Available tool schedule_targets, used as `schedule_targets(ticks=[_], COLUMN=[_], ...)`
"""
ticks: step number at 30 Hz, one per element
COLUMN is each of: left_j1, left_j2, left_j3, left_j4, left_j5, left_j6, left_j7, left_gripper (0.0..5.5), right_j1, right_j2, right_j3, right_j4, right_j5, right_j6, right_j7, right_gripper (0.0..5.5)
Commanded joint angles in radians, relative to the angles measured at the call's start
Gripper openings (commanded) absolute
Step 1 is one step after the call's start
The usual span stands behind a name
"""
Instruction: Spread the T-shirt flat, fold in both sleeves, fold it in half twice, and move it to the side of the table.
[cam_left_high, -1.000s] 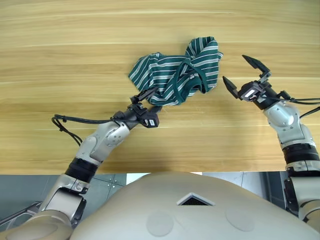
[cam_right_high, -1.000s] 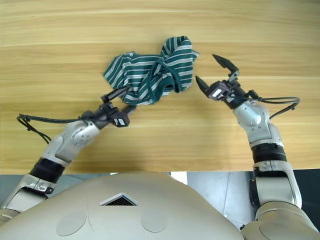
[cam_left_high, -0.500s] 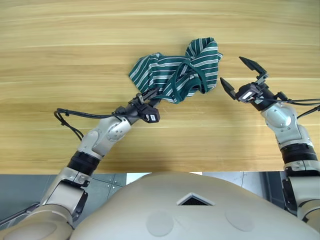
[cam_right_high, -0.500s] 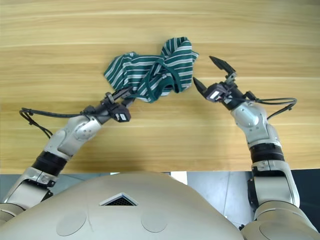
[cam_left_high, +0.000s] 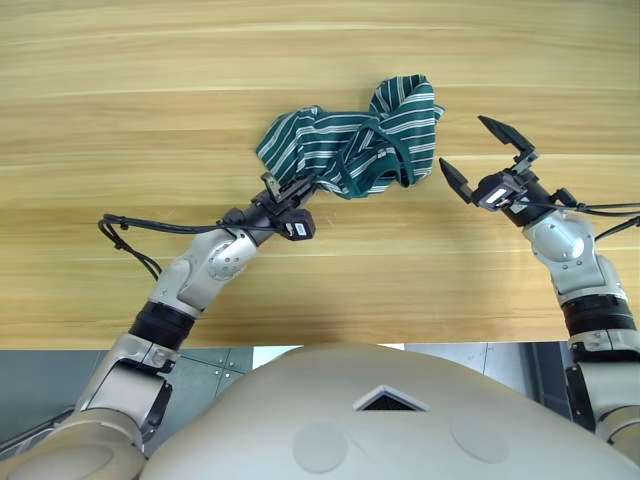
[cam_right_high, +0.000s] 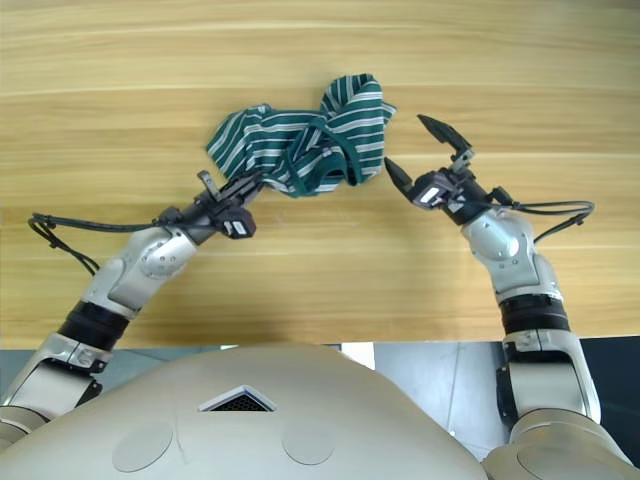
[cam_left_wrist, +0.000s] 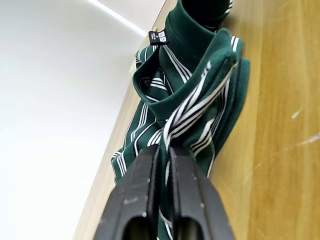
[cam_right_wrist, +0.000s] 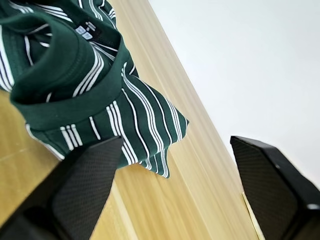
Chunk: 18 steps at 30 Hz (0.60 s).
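Observation:
A crumpled green T-shirt (cam_left_high: 350, 140) with white stripes lies bunched in the middle of the wooden table (cam_left_high: 150, 80). My left gripper (cam_left_high: 300, 186) sits at the shirt's near-left edge, shut on a fold of the striped cloth (cam_left_wrist: 172, 131). In the left wrist view the two fingers (cam_left_wrist: 137, 200) pinch the fabric between them. Just right of the shirt, my right gripper (cam_left_high: 482, 152) hovers wide open with nothing held. The right wrist view has the shirt's collar and label (cam_right_wrist: 65, 60) beyond its spread fingers (cam_right_wrist: 85, 180).
The table's near edge (cam_left_high: 330, 340) runs just below both forearms. Bare wood surrounds the shirt to the left, right and far side. A black cable (cam_left_high: 125, 235) loops off the left forearm.
My left gripper has closed on the cloth at the shirt's near edge, without lifting it. The right gripper has edged a little closer to the shirt, still open.

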Motion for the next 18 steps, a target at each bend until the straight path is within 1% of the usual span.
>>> schedule_targets(ticks=[1, 6, 11, 15, 18], left_j1=[0.092, 0.064, 0.029, 0.015, 0.011], left_j2=[0.070, 0.052, 0.001, -0.030, -0.045], left_j3=[-0.001, 0.087, 0.179, 0.189, 0.189], left_j4=[0.132, 0.122, 0.095, 0.106, 0.112], left_j5=[0.036, -0.034, -0.127, -0.137, -0.145], left_j6=[0.094, 0.078, 0.046, 0.032, 0.011], left_j7=[-0.049, 0.012, 0.092, 0.123, 0.136], left_gripper=[0.01, 0.01, 0.01, 0.01, 0.01], right_j1=[0.003, -0.017, -0.037, -0.041, -0.066], right_j2=[-0.015, -0.017, 0.024, 0.050, 0.074], right_j3=[0.009, 0.056, 0.131, 0.184, 0.214], right_j4=[0.007, 0.050, 0.084, 0.054, 0.089], right_j5=[-0.019, -0.100, -0.180, -0.185, -0.195], right_j6=[0.026, 0.064, 0.085, 0.088, 0.095], right_j7=[0.024, 0.038, 0.028, 0.050, 0.040], right_gripper=[3.96, 3.96, 3.96, 3.96, 3.96])
